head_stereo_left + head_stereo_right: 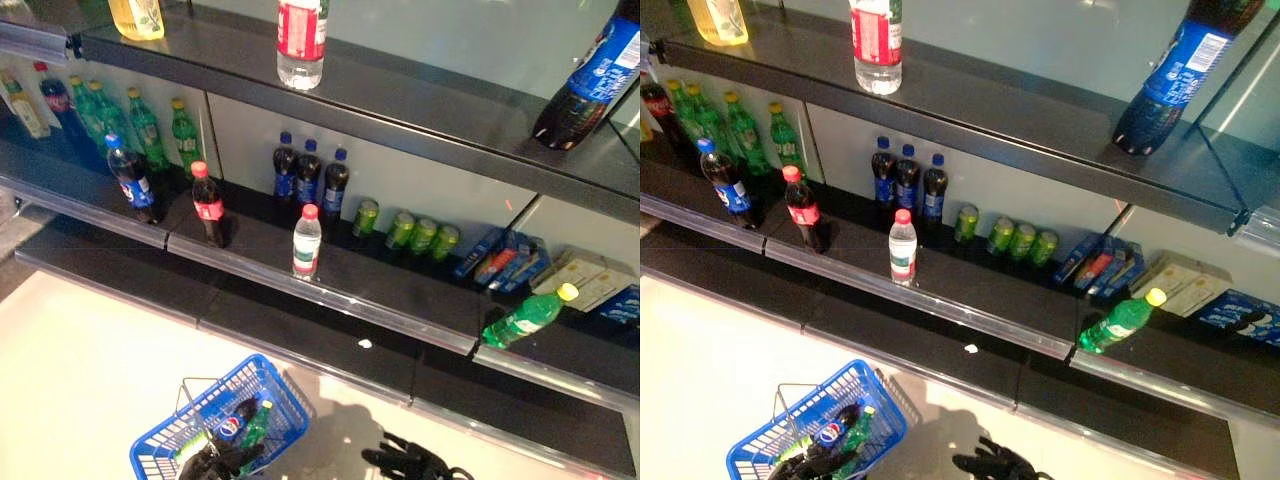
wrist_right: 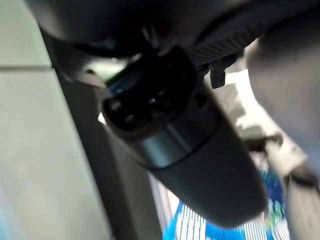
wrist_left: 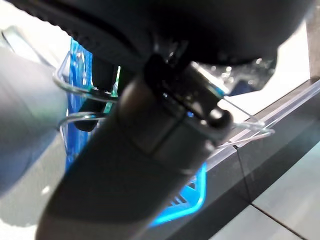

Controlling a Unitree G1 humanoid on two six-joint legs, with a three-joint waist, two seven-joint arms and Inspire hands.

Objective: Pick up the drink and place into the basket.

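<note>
My left hand (image 1: 213, 462) is shut on the thin wire handles (image 3: 80, 92) of the blue basket (image 1: 290, 410) and holds it low at the left, off the floor. A dark cola bottle with a blue label (image 1: 234, 423) and a green bottle (image 1: 257, 425) lie in the basket. My right hand (image 1: 405, 462) is open and empty, low beside the basket on its right. On the middle shelf a clear water bottle with a red cap (image 1: 307, 243) stands near the front edge.
The middle shelf (image 1: 400, 310) also holds a red-label cola bottle (image 1: 209, 205), a blue-label cola bottle (image 1: 133, 180), green bottles (image 1: 140, 125), dark bottles with blue caps (image 1: 308, 175), green cans (image 1: 410, 230) and a green bottle standing at the right. The top shelf bears a water bottle (image 1: 301, 40) and a large cola bottle (image 1: 590, 75).
</note>
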